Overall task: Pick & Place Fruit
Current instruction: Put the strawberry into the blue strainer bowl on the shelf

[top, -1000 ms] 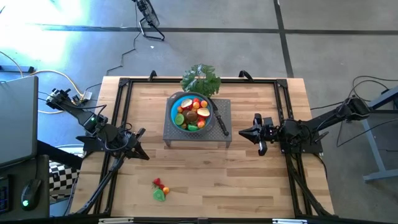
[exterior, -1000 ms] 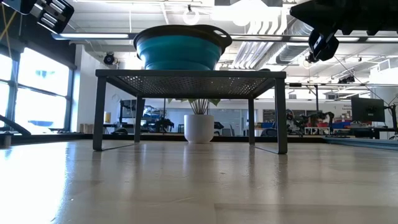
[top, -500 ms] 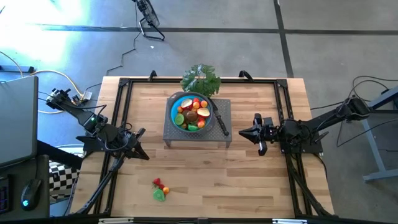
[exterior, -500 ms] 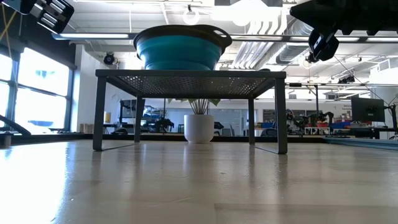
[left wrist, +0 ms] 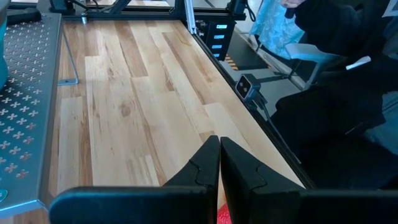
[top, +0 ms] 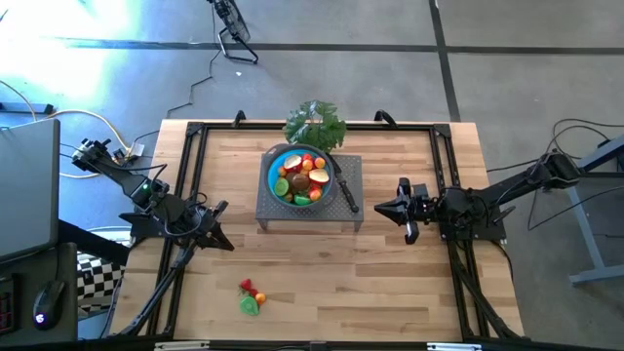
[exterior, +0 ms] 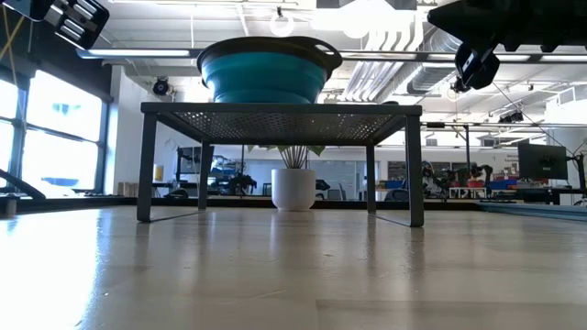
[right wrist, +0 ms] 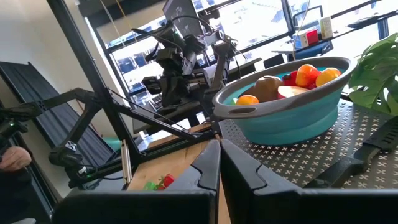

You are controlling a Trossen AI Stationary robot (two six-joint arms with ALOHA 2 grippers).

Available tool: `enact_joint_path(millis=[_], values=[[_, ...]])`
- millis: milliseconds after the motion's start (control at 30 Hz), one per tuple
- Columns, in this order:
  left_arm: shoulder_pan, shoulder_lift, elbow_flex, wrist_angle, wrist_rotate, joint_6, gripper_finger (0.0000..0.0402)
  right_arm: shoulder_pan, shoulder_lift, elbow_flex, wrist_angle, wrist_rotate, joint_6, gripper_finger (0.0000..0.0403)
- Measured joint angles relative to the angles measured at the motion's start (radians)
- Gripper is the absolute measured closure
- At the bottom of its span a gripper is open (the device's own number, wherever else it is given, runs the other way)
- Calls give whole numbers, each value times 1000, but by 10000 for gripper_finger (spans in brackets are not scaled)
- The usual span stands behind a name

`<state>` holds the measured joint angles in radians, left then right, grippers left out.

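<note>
- Currently most fruit [top: 300, 177] sits in the blue bowl [top: 274, 166] on the metal rack [top: 351, 200] at 12 o'clock on the tabletop [top: 331, 283]; a few loose pieces [top: 251, 297], red, orange and green, lie near 7 o'clock.
- Left gripper [top: 222, 241] hovers at 9 o'clock, jaws clenched, empty. Right gripper [top: 388, 208] waits at 3 o'clock beside the rack, jaws clenched, empty.
- Judgement: the left arm is nearer the loose pieces, so it should take them.
- Advice: release the jaws before descending, come straight down over one piece only, and close on its widest part.
- Risk: the pieces lie touching or nearly so; a wide approach could nudge the neighbour.
- Lift clear above the bowl rim before crossing to it.
</note>
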<state>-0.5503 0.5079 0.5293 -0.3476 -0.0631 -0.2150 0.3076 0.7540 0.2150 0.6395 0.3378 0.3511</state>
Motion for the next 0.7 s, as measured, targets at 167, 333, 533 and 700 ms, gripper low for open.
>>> enact_joint_path(millis=[167, 333, 533, 700], values=[[0, 0, 0, 8, 0, 0, 389, 0, 0, 0, 0, 0, 0, 399], [-2, 13, 1, 9, 0, -37, 389, 0, 0, 0, 0, 1, 7, 399], [-58, 93, 1, 10, -59, -56, 396, 0, 0, 0, 0, 2, 20, 399], [-160, 173, 1, 18, -164, -112, 400, 0, 0, 0, 0, 2, 22, 399]])
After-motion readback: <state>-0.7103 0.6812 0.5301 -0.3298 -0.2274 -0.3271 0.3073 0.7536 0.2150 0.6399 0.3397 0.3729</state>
